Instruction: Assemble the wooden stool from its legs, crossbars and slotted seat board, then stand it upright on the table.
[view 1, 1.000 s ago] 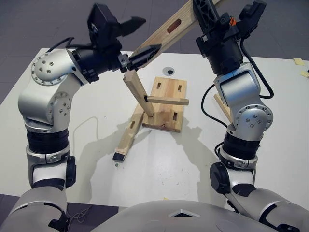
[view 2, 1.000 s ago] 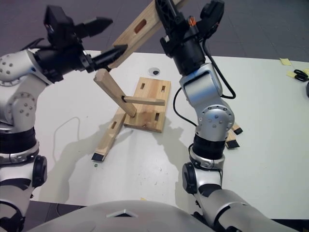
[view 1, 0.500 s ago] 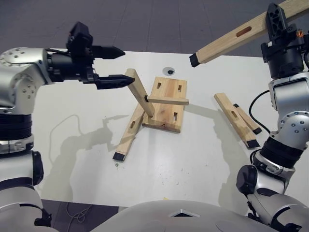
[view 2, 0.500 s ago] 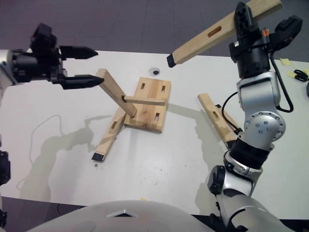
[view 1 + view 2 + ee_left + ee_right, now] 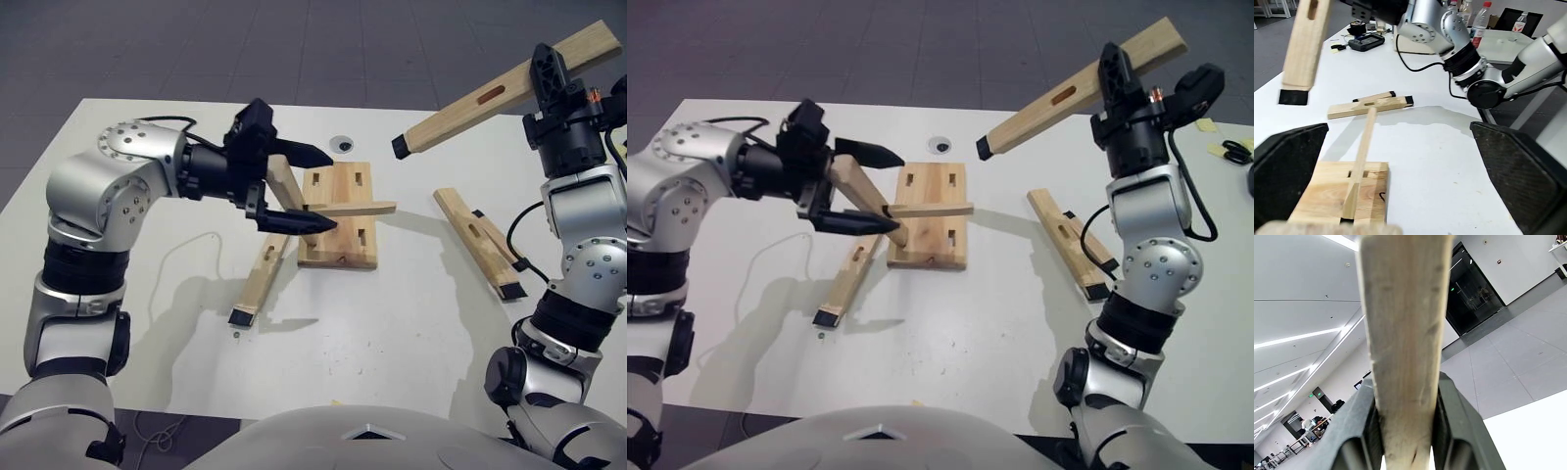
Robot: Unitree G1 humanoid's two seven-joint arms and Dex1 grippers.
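Lying flat on the white table (image 5: 392,333), the slotted seat board (image 5: 333,250) had a tilted leg (image 5: 862,191) planted at its left edge, leaning up and away from the board. A thin crossbar (image 5: 361,208) ran from that leg, level above the board, toward its right side. The left gripper (image 5: 331,191) hung over the board's left edge with its two fingers spread wide, one on each side of the tilted leg; whether either finger touched the wood could not be told. A second leg (image 5: 257,284) lay flat on the table just left of the board, its black-capped end pointing away from it. Two more wooden pieces (image 5: 475,240) lay side by side well right of the board. High up and well right of the board, the right gripper (image 5: 549,76) was clamped on a raised leg (image 5: 460,113), whose black-capped end pointed down toward the board.
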